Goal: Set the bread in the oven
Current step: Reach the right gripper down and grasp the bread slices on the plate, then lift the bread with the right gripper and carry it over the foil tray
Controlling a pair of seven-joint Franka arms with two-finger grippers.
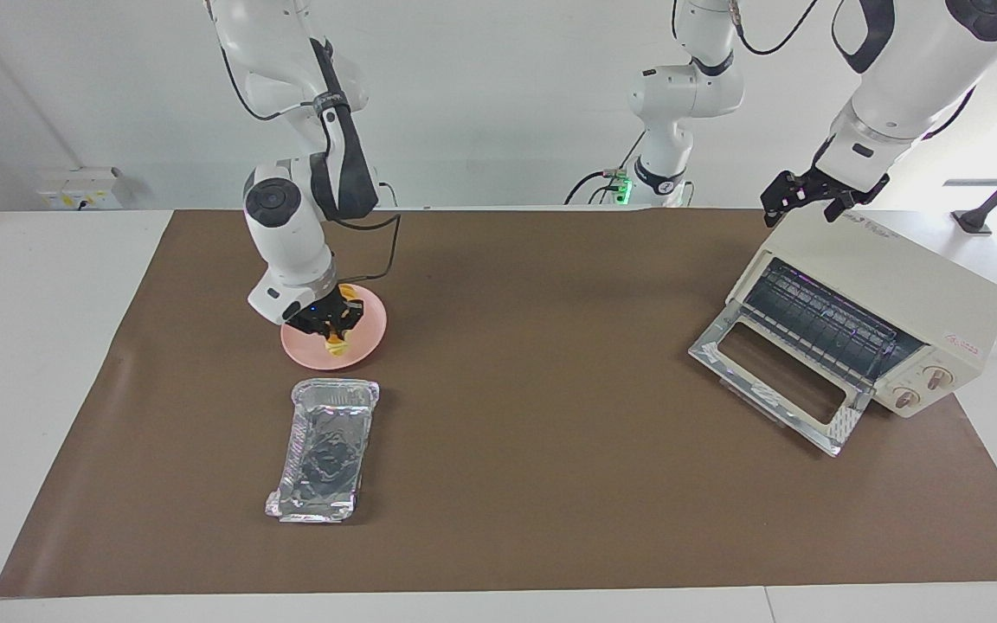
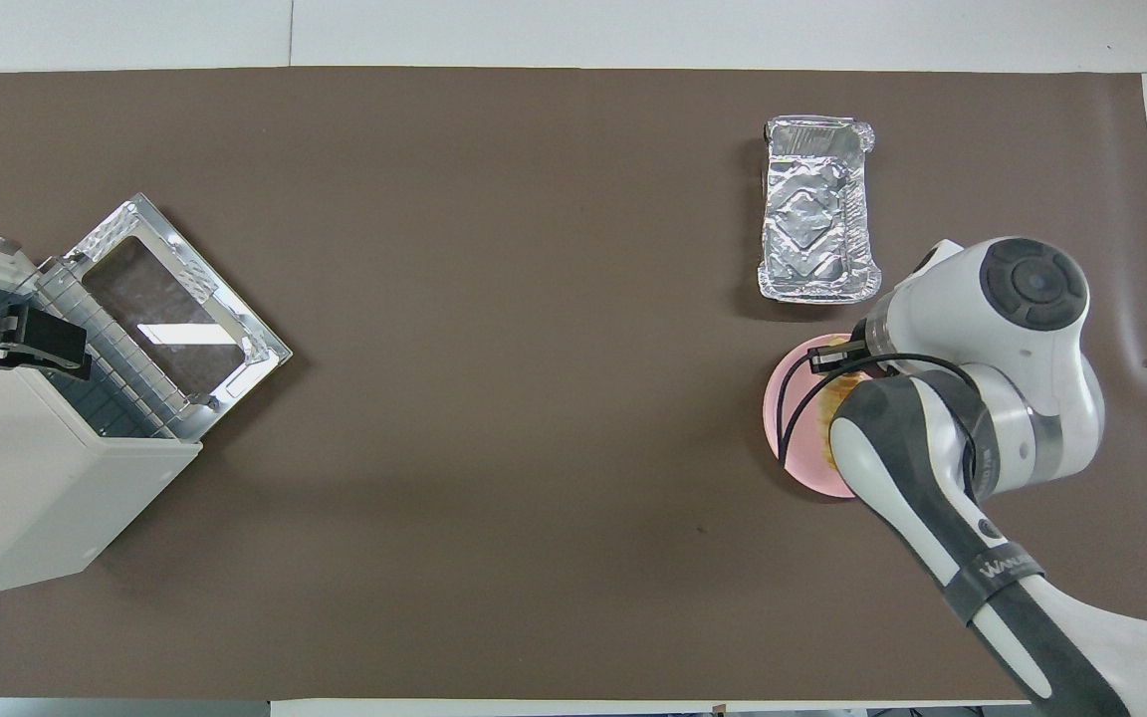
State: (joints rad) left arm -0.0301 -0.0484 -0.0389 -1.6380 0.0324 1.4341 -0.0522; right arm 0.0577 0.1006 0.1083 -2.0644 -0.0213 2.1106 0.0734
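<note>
We see the right gripper (image 1: 336, 327) down on the pink plate (image 1: 369, 342), its jaws apparently closed around the bread (image 1: 337, 348). The left gripper (image 1: 810, 197) waits, jaws spread, over the open oven (image 1: 879, 285).

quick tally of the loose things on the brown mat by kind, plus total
bread: 1, on the plate under the right gripper
pink plate: 1
foil tray: 1
oven: 1, door down, left gripper over its top
total: 4

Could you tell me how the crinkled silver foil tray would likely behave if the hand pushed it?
The crinkled silver foil tray looks thin and empty, so it is probably light and would slide easily. Its dented walls suggest it would buckle under a squeeze.
</note>
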